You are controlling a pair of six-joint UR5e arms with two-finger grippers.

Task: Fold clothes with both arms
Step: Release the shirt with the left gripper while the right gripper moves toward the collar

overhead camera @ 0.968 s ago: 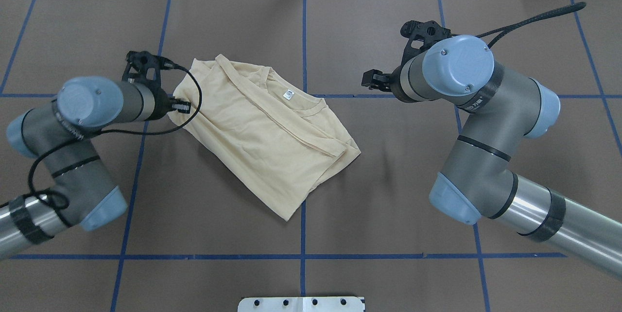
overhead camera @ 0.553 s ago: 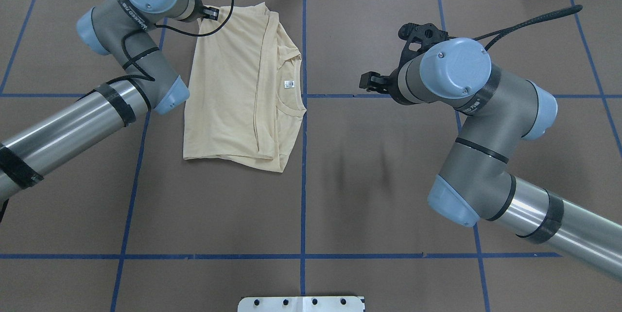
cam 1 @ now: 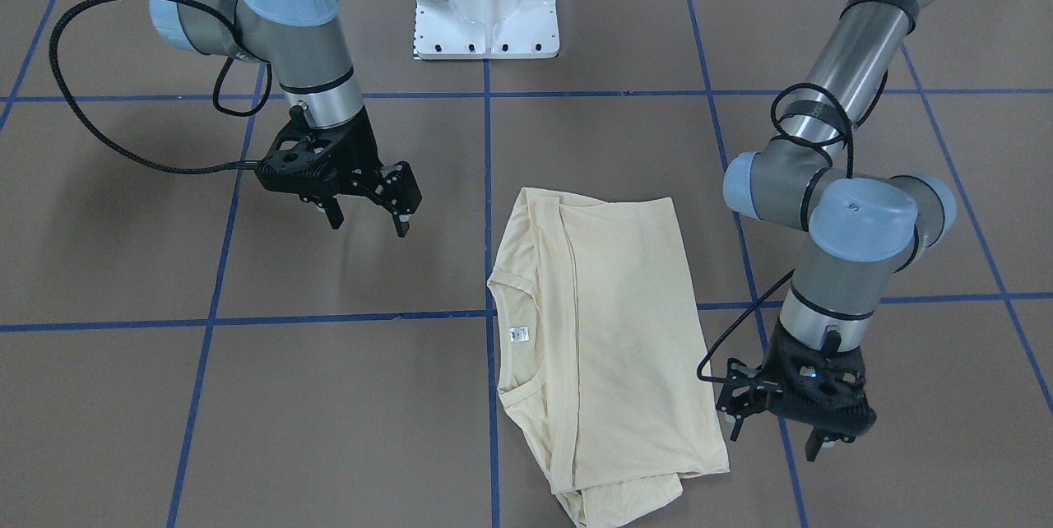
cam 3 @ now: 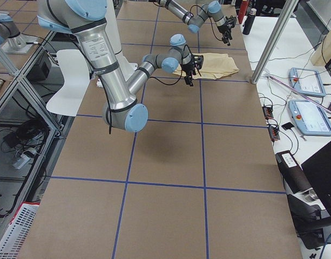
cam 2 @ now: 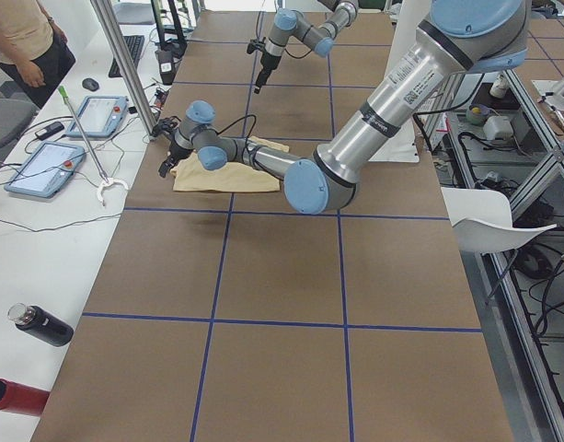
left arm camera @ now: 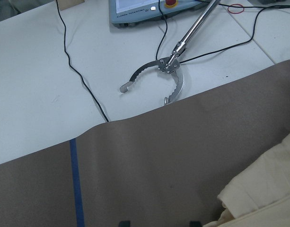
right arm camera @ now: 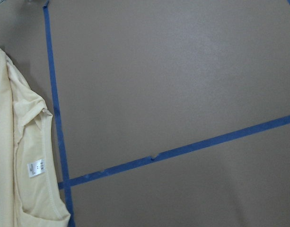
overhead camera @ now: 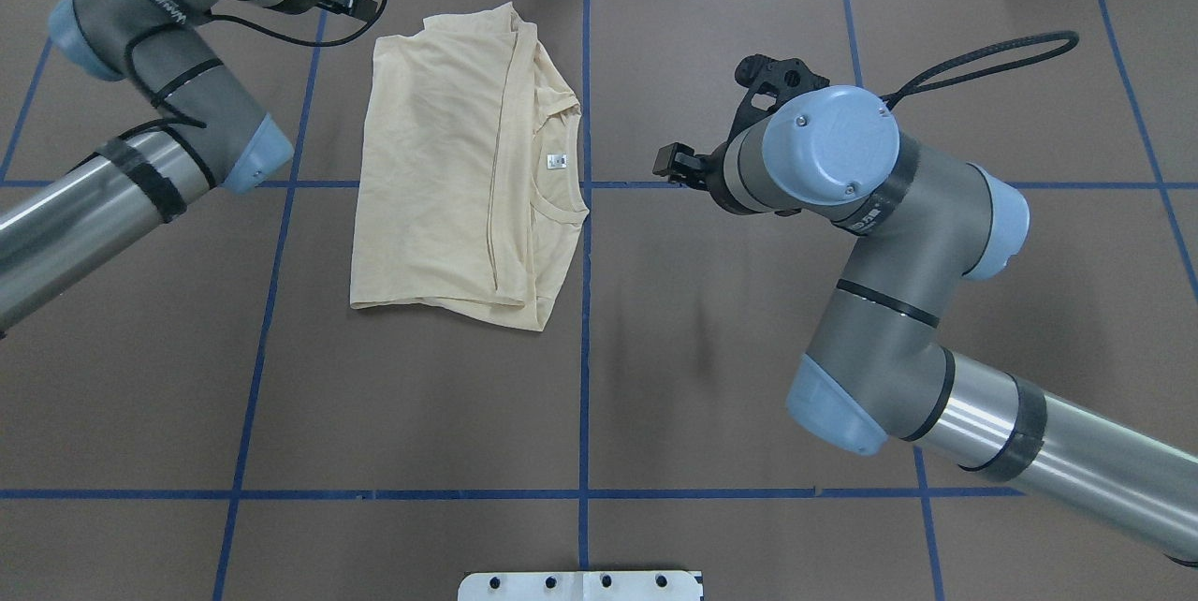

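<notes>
One folded T-shirt (overhead camera: 440, 170) flat, left fingers (cam 1: 812, 444) spread, now off its corner, right fingers (cam 1: 402, 220) spread, drawn closer.

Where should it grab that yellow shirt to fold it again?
Probably the short edge of the shirt farthest from the robot, one corner per gripper: the left gripper takes the corner beside it, the right gripper the other. Come straight down with open jaws straddling the edge; the cloth lies flat in layers, so only its edges offer a pinch.
</notes>
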